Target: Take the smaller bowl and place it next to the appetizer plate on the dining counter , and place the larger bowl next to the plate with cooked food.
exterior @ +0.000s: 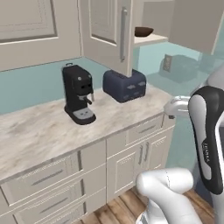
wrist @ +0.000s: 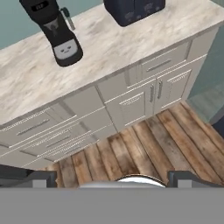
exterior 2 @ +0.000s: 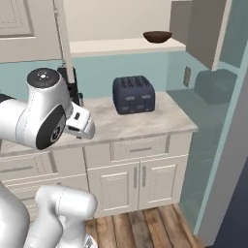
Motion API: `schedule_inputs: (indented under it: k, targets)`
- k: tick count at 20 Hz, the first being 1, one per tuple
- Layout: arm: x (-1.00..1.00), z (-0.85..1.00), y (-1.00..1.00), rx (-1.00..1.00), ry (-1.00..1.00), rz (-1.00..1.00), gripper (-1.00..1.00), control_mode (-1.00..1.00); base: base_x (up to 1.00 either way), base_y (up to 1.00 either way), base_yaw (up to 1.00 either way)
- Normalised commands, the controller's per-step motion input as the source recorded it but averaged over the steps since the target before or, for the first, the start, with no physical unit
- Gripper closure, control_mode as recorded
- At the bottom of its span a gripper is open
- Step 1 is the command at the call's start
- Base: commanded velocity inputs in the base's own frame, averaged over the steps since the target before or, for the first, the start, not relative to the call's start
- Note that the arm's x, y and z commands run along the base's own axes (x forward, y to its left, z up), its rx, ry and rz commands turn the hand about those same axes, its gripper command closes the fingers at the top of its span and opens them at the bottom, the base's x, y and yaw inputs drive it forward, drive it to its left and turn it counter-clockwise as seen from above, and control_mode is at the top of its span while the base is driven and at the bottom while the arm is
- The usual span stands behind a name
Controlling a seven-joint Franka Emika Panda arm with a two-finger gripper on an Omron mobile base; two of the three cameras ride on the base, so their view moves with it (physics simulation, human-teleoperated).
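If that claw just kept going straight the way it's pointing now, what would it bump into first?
Probably the white lower cabinets under the worktop, or the wooden floor at their foot. The open gripper looks down and forward at them, with nothing showing in between. Depth is hard to judge, so which comes first is uncertain.

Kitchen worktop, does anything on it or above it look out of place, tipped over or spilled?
Nothing stands out. The black coffee machine and the dark blue toaster stand upright on the marble-look worktop, apart from each other, with no spill. The smaller bowl sits level on the open cabinet shelf above.
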Motion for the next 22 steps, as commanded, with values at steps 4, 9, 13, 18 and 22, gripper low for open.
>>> schedule_inputs:
  k: [4,9,13,18,22]
  targets:
    - [0.0,0.0,0.0,0.0,0.0,0.0,-1.0,1.0,0.18,-0.57,0.2]
    - [0.0,0.0,0.0,0.0,0.0,0.0,-1.0,1.0,0.17,-0.6,0.18]
    - [0.0,0.0,0.0,0.0,0.0,0.0,-1.0,1.0,0.32,-0.39,0.18]
    - [0.0,0.0,0.0,0.0,0.0,0.0,-1.0,1.0,0.38,-0.23,0.17]
    - [0.0,0.0,0.0,0.0,0.0,0.0,-1.0,1.0,0.38,-0.21,0.16]
